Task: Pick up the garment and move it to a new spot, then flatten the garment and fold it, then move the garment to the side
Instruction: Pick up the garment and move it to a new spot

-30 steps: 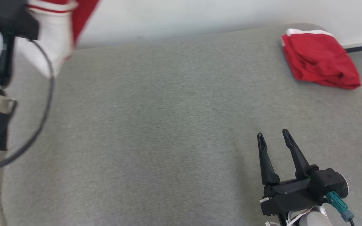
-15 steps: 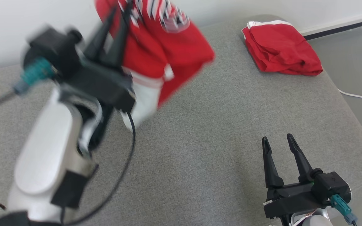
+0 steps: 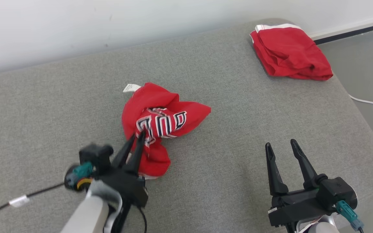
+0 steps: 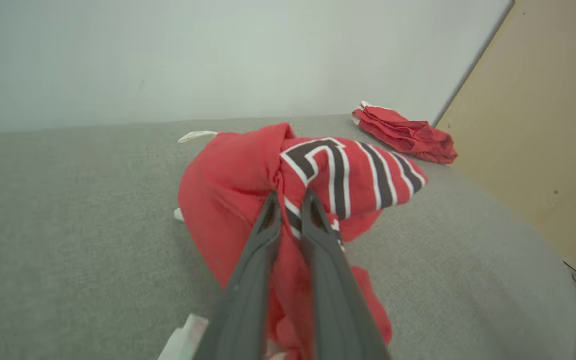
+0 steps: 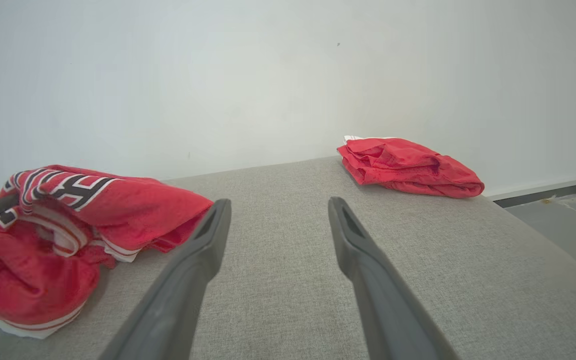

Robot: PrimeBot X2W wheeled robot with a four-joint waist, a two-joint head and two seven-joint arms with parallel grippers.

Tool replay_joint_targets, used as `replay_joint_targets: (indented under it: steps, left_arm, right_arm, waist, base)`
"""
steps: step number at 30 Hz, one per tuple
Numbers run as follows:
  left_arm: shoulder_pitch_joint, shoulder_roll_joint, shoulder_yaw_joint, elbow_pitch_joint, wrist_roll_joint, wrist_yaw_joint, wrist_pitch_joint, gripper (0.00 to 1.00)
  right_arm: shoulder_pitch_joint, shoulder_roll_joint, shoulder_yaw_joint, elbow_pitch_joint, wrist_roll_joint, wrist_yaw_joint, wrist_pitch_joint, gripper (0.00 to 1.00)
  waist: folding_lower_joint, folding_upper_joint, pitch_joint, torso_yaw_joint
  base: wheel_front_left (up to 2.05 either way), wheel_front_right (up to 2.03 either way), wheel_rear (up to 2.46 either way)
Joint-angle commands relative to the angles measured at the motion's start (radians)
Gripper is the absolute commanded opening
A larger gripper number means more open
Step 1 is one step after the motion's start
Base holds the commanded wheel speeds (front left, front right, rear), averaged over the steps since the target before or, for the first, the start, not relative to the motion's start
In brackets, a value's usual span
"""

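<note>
Right of the garment [image 3: 160, 119], bare cushion [image 3: 238, 113] stretches to its rounded edge.

We seem to be in a bare test room: a grey upholstered pad [image 3: 238, 155] against a blank white wall [image 3: 76, 26], grey floor [image 3: 361, 55], a loose white cable [image 3: 371, 103], and a leaning wooden panel [image 4: 543, 125].

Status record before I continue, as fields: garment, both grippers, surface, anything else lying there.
garment: red jersey, crumpled in a heap, not yet flattened
surface: grey fabric surface, the jersey resting near its middle
left gripper: shut on a fold of the red jersey at its near side
right gripper: open, holding nothing, apart from the jersey
other item: folded red garment at the far right corner
</note>
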Motion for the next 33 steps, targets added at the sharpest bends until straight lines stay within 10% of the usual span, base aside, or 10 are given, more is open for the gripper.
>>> replay_joint_targets:
  steps: [1, 3, 4, 6, 33]
  left_arm:
    - [0.016, -0.005, -0.001, 0.014, -0.006, -0.004, -0.005, 0.00]
    - [0.041, -0.015, -0.015, 0.049, -0.022, -0.008, -0.013, 0.00]
    - [0.045, -0.017, -0.020, 0.060, -0.025, -0.007, -0.018, 0.18]
    - [0.050, -0.024, -0.031, 0.067, -0.034, -0.009, -0.038, 1.00]
    - [0.310, 0.109, 0.278, -0.268, 0.174, 0.089, -0.129, 1.00]
  right_arm:
    - [0.001, 0.002, 0.001, 0.002, -0.005, -0.002, 0.000, 1.00]
    - [0.004, 0.002, 0.006, 0.004, -0.004, -0.002, 0.000, 1.00]
    - [0.005, 0.002, 0.008, 0.006, -0.006, -0.002, 0.000, 1.00]
    - [0.008, 0.002, 0.004, 0.010, -0.006, -0.002, 0.000, 1.00]
    - [0.054, 0.002, -0.036, -0.018, 0.003, -0.002, 0.000, 1.00]
  waist:
    - [0.0000, 0.0000, -0.003, 0.001]
    - [0.0000, 0.0000, -0.007, 0.005]
    - [0.0000, 0.0000, -0.010, 0.008]
    - [0.0000, 0.0000, -0.020, 0.016]
    - [0.0000, 0.0000, -0.103, 0.133]
  base:
    - [0.00, 0.00, 0.00]
    - [0.00, 0.00, 0.00]
    - [0.00, 0.00, 0.00]
    - [0.00, 0.00, 0.00]
    - [0.00, 0.00, 0.00]
